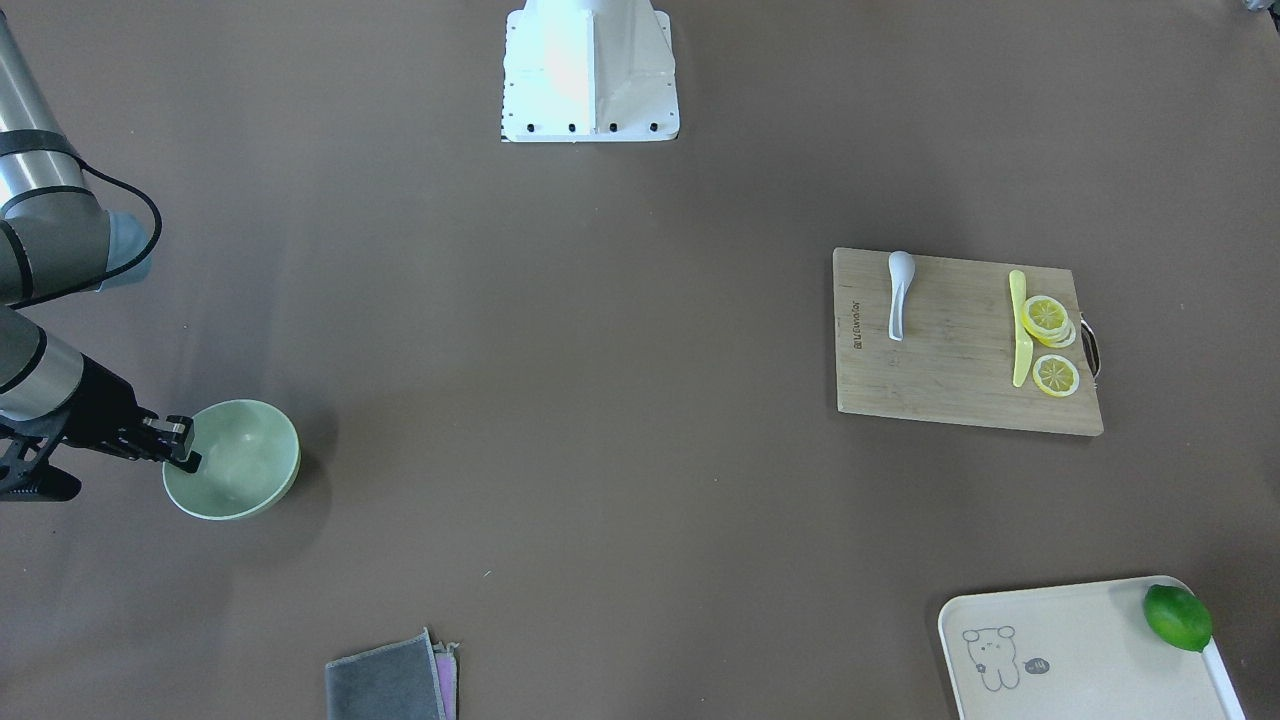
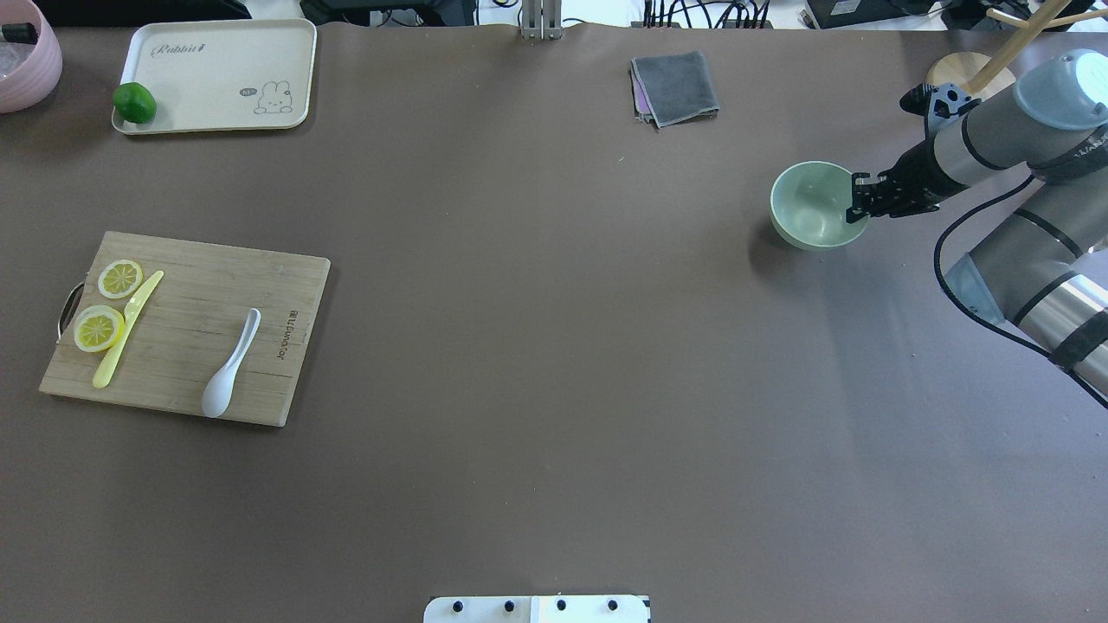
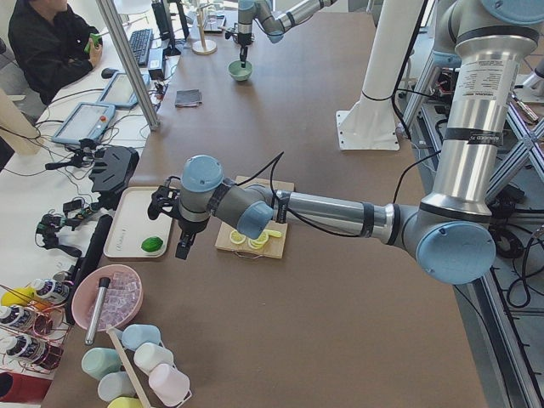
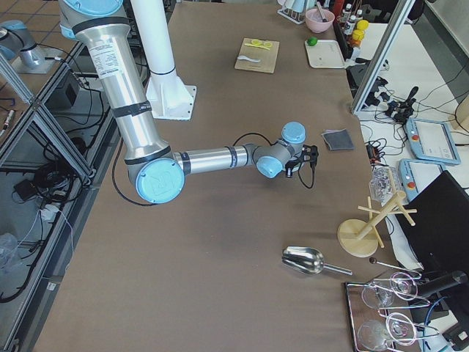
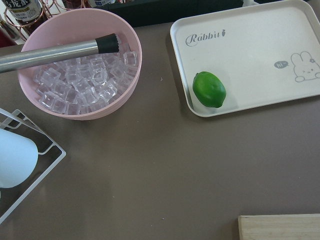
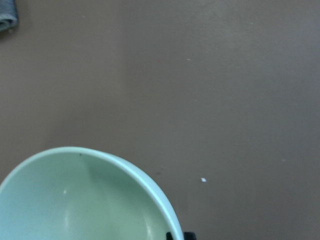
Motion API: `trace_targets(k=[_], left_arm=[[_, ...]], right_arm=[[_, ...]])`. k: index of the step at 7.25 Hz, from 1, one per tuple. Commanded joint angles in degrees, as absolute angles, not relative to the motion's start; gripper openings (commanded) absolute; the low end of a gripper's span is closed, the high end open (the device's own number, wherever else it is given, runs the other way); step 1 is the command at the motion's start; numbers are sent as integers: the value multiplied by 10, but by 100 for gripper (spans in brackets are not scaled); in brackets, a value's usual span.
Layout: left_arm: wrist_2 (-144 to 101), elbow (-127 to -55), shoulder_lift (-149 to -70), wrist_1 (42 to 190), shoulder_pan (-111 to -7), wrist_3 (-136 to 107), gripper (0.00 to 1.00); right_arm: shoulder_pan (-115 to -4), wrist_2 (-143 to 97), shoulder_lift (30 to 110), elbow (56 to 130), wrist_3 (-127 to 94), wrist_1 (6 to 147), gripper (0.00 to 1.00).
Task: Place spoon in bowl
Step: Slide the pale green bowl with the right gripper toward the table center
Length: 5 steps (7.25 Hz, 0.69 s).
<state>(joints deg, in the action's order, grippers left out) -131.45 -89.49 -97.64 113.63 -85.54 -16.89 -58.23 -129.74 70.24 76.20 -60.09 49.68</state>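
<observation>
The white spoon [image 1: 899,290] lies on a wooden cutting board [image 1: 950,380], scoop toward the robot; it also shows in the overhead view [image 2: 229,368]. The mint-green bowl [image 1: 240,465] stands far across the table on the robot's right side [image 2: 809,203]. My right gripper [image 1: 185,447] points down at the bowl's rim and appears shut on it [image 2: 855,199]; the right wrist view shows the rim [image 6: 150,185] close up. My left gripper [image 3: 182,249] hangs near the tray, beside the board; I cannot tell whether it is open.
A yellow knife [image 1: 1019,330] and lemon slices [image 1: 1050,345] share the board. A cream tray [image 2: 216,69] holds a lime [image 2: 135,102]. A pink bowl of ice [image 5: 80,65] sits beside the tray. A grey cloth [image 2: 675,86] lies at the far edge.
</observation>
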Motion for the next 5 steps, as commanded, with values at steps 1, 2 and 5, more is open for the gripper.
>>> trace_targets(k=[1, 2, 5], left_arm=[[-1314, -892, -977, 1136, -855, -170, 98], [-1315, -887, -978, 1137, -854, -168, 98], [-1315, -884, -987, 1138, -837, -170, 98]], right_arm=[[-562, -1321, 641, 765, -670, 478, 0], [-520, -1304, 600, 760, -701, 485, 0], [-379, -1130, 450, 758, -751, 621, 0]])
